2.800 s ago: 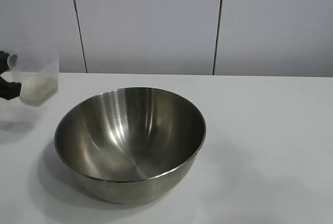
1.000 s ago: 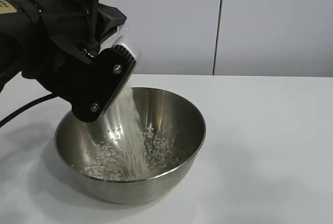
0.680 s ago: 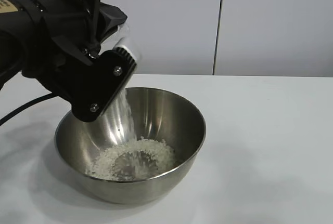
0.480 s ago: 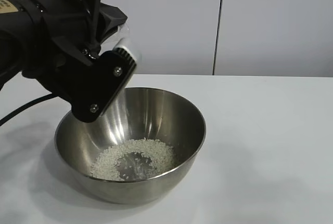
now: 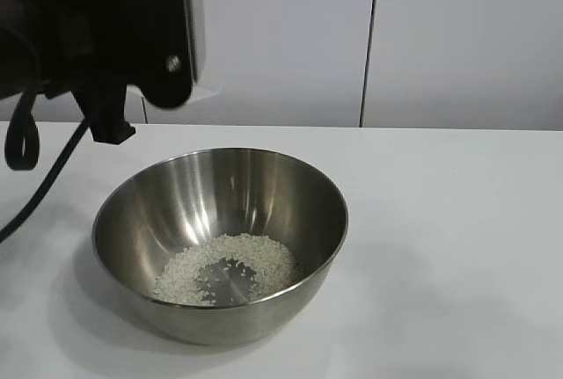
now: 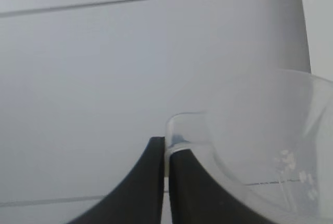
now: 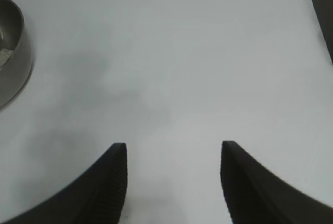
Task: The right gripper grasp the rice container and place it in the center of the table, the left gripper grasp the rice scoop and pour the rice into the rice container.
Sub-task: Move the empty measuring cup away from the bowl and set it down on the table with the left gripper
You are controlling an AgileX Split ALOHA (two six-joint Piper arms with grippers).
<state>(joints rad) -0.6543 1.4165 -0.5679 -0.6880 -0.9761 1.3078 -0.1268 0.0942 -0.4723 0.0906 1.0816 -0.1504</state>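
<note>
Left gripper (image 6: pixel 165 154) pinched the rice scoop (image 6: pixel 260 151) rim, few grains stuck inside; rice (image 5: pixel 224 269) lay in rice container (image 5: pixel 220 243) mid-table; right gripper (image 7: pixel 174 182) apart, half open, empty

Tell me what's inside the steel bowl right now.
The bowl holds white rice spread in a loose ring on its bottom, with bare steel showing in the middle. Nothing else is visible inside. The near wall hides the front part of the bottom.
</note>
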